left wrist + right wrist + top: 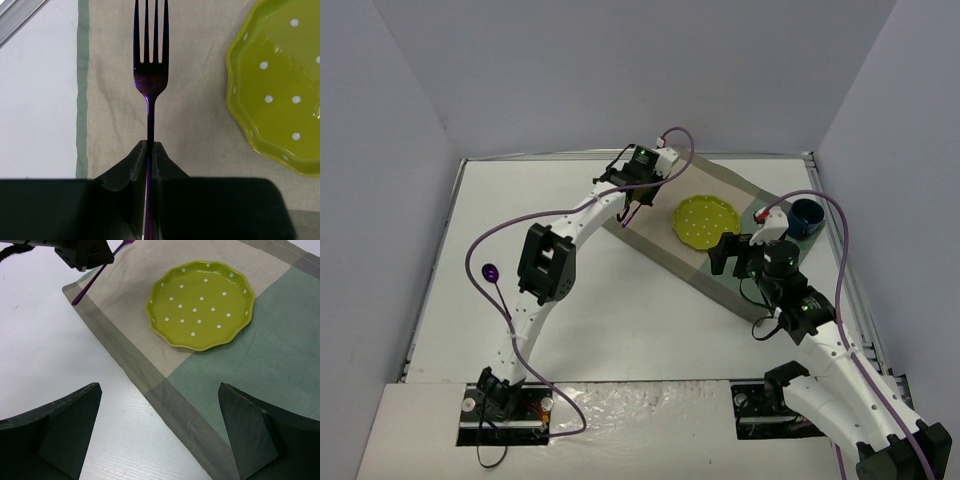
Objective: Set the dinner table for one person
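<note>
The white dinner table (620, 330) carries a beige-and-green placemat (715, 275) at the back right. A yellow-green dotted plate (706, 221) lies on the mat. My left gripper (632, 203) is shut on a purple fork (150, 75), gripping its handle edge-on. The tines point away over the mat's beige part (200, 100), just left of the plate (280, 90). My right gripper (735, 255) is open and empty. It hovers over the mat's near edge (200, 405), in front of the plate (202, 302). The fork's handle (87, 287) sticks out below the left gripper (82, 252) in the right wrist view.
A dark blue cup (807, 216) stands at the mat's far right corner. A purple spoon lies on the table at the left, beside a purple cable. White walls close in the table on three sides.
</note>
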Tool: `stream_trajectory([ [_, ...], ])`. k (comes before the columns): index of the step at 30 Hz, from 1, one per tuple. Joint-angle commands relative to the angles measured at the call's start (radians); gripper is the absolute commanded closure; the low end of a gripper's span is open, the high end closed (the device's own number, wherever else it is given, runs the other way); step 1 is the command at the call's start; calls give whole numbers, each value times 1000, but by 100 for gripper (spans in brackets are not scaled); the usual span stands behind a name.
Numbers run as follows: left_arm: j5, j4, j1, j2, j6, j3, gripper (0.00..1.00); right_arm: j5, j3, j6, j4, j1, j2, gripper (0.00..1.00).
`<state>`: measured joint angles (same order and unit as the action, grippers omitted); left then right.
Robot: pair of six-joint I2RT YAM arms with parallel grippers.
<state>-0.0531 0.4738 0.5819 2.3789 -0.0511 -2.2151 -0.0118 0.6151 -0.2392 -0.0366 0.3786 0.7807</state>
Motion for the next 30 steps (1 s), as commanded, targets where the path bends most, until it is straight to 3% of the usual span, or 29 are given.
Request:
stream_trajectory([
  [1, -47, -79, -19, -15, -43, -98, 100, -6, 34, -10, -9, -6, -24, 0],
  [14, -80, -108, -44, 153, -10, -234, 100, 1, 9, -25, 17, -4, -26, 0],
  [30, -90, -159, -63, 233, -18, -230, 98, 9, 0, -29, 24, -6, -11, 0],
])
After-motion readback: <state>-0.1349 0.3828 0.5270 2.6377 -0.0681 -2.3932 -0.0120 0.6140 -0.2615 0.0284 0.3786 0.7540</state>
